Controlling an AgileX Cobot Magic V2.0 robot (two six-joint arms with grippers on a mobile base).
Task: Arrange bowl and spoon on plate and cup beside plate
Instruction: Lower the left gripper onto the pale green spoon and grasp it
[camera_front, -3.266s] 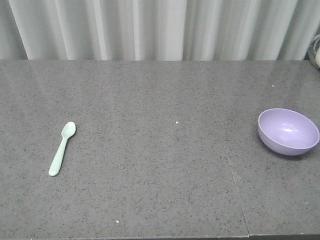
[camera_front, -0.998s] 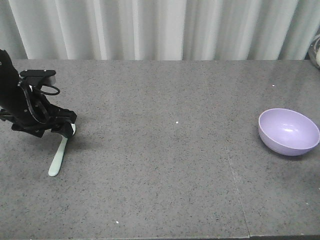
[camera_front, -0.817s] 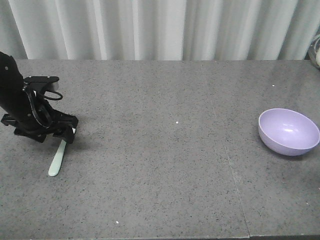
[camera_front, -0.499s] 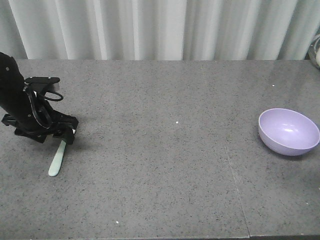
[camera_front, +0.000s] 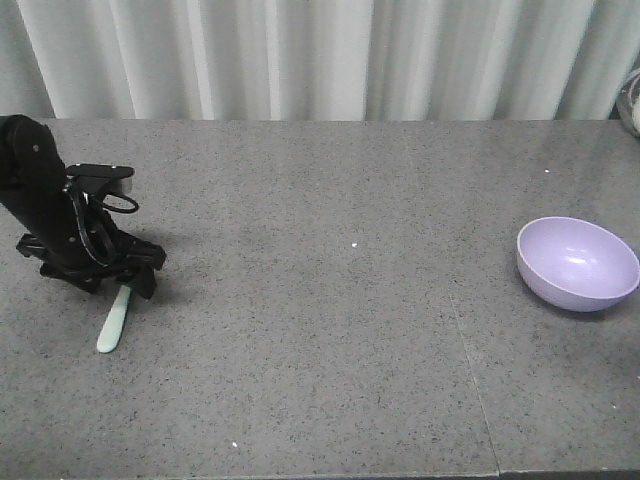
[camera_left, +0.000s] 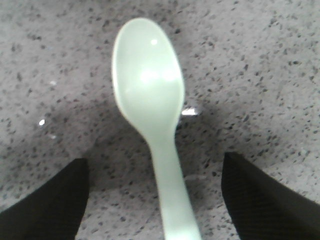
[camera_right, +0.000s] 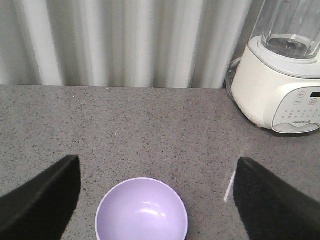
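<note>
The mint-green spoon (camera_front: 113, 325) lies flat on the grey counter at the left; only its handle shows below my left gripper (camera_front: 128, 283). In the left wrist view the spoon (camera_left: 148, 85) points its oval head away, and my left gripper (camera_left: 159, 200) stands open with one finger on each side of the handle, not touching it. The lavender bowl (camera_front: 577, 262) sits upright and empty at the right. My right gripper (camera_right: 155, 200) is held open on the near side of the bowl (camera_right: 141, 212), its fingers wide of the rim. The plate and the cup are out of view.
A white blender (camera_right: 280, 85) stands on the counter behind and to the right of the bowl, close to the pale curtain (camera_front: 320, 60). A seam (camera_front: 470, 370) crosses the counter left of the bowl.
My left arm came in from the left, dropped low over the spoon's neck and shifted a little to the right. Spoon and bowl lie where they were.
</note>
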